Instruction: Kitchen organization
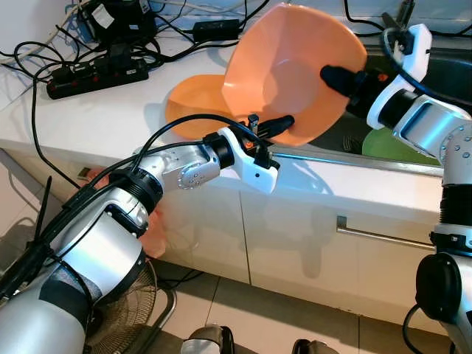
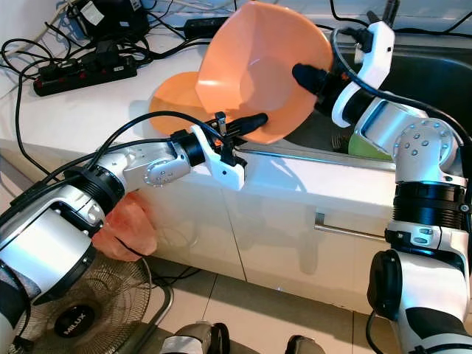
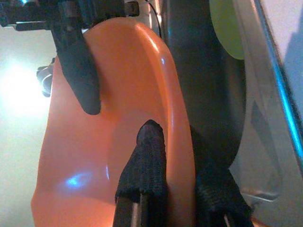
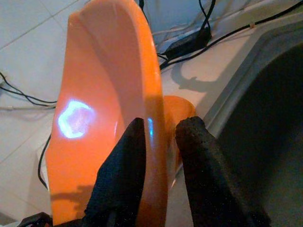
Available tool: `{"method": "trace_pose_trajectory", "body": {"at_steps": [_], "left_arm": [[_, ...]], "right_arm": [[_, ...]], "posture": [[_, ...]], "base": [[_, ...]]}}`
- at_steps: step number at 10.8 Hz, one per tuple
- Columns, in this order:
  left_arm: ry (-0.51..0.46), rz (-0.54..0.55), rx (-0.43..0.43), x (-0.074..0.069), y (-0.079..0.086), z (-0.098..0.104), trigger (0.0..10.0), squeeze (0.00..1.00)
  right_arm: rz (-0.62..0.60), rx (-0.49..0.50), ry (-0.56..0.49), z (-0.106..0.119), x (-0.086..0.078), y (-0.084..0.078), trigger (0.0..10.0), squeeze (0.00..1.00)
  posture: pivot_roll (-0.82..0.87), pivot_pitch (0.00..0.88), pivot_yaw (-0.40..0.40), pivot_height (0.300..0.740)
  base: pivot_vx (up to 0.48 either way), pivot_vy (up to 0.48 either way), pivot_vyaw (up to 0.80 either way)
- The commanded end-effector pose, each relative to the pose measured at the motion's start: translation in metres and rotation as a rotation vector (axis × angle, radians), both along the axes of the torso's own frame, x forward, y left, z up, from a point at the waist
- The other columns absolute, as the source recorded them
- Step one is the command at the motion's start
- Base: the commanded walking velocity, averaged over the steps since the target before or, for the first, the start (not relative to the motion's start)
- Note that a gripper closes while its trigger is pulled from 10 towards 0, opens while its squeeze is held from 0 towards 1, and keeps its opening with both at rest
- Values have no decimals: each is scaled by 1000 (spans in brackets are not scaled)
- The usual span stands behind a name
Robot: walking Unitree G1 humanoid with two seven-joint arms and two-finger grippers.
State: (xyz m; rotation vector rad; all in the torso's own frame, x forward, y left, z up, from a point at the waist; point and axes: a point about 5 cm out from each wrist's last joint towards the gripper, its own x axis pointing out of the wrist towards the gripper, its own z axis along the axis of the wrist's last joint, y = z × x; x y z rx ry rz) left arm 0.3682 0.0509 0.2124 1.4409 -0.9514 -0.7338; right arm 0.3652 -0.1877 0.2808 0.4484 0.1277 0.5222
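Observation:
A large orange bowl (image 1: 287,66) hangs tilted on its side above the counter's front edge, next to the sink (image 1: 442,70). My left gripper (image 1: 284,124) is shut on its lower rim, with one finger (image 3: 147,156) inside the bowl (image 3: 118,142) and the other outside. My right gripper (image 1: 332,76) is shut on the right side of the rim. The right wrist view shows its fingers (image 4: 123,179) on either side of the bowl's wall (image 4: 104,94). A second orange dish (image 1: 192,103) lies on the counter behind the bowl.
A green plate (image 1: 391,144) lies in the sink. A power strip (image 1: 96,77) and tangled cables sit at the counter's back left. Below are white cabinet doors with a bar handle (image 1: 383,234), a floor fan (image 2: 81,317) and a pink bag (image 2: 125,228).

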Motion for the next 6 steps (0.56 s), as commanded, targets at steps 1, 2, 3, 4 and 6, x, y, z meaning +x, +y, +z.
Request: {"method": "trace_pose_trajectory", "body": {"at_steps": [1,2,3,4,6], "left_arm": [[-69,-56,-110,-3,-6,22,0,0],[-74,-56,-107,-2,-6,22,0,0],[-76,-58,-108,-2,-7,23,0,0],[-78,-64,-115,-3,-7,23,471,0],[-78,-81,-132,-5,-11,24,8902,1000]], "right_arm": [[-66,-44,104,-24,2,-13,0,0],[-65,-38,107,-26,1,-13,0,0],[-64,-36,108,-27,1,-13,0,0],[-68,-28,113,-29,1,-13,0,0],[-79,-18,120,-30,0,-16,0,0]], "posture": [[57,92,98,740],[57,88,99,740],[58,86,98,740],[53,82,98,740],[24,74,93,740]], "base": [[0,0,0],[0,0,0],[0,0,0],[0,0,0],[0,0,0]]}}
